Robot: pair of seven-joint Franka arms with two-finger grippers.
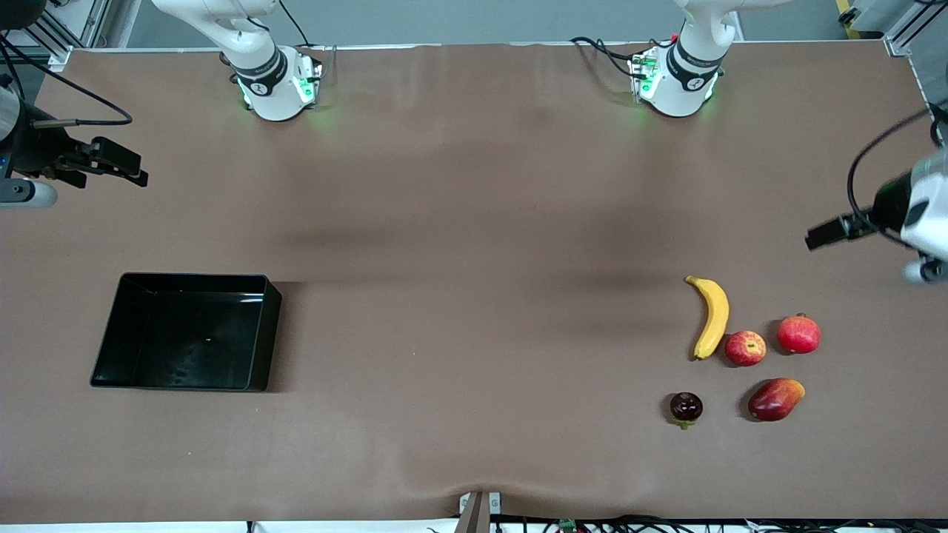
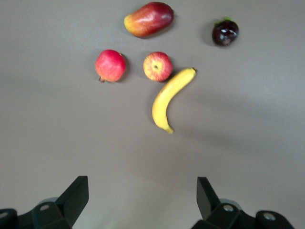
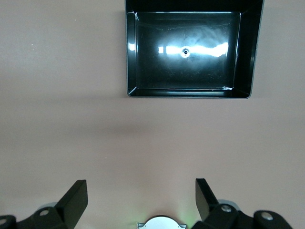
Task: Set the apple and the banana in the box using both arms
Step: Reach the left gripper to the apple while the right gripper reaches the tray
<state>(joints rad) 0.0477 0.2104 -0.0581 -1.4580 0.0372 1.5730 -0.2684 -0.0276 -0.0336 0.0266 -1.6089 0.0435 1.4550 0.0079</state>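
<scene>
The apple (image 1: 745,348) lies beside the banana (image 1: 712,317) toward the left arm's end of the table. Both also show in the left wrist view, the apple (image 2: 157,66) next to the banana (image 2: 170,98). The black box (image 1: 185,280) stands toward the right arm's end, and nothing lies in it; it also shows in the right wrist view (image 3: 188,94). My left gripper (image 1: 816,238) (image 2: 142,186) is open, up over the table's left-arm end, apart from the fruit. My right gripper (image 1: 135,170) (image 3: 141,187) is open, up over the table's right-arm end, apart from the box.
A red pomegranate (image 1: 798,334) (image 2: 110,65) lies beside the apple. A red-orange mango (image 1: 775,399) (image 2: 149,19) and a dark round fruit (image 1: 686,407) (image 2: 225,32) lie nearer to the front camera. The arm bases (image 1: 275,85) (image 1: 675,81) stand at the table's edge farthest from the camera.
</scene>
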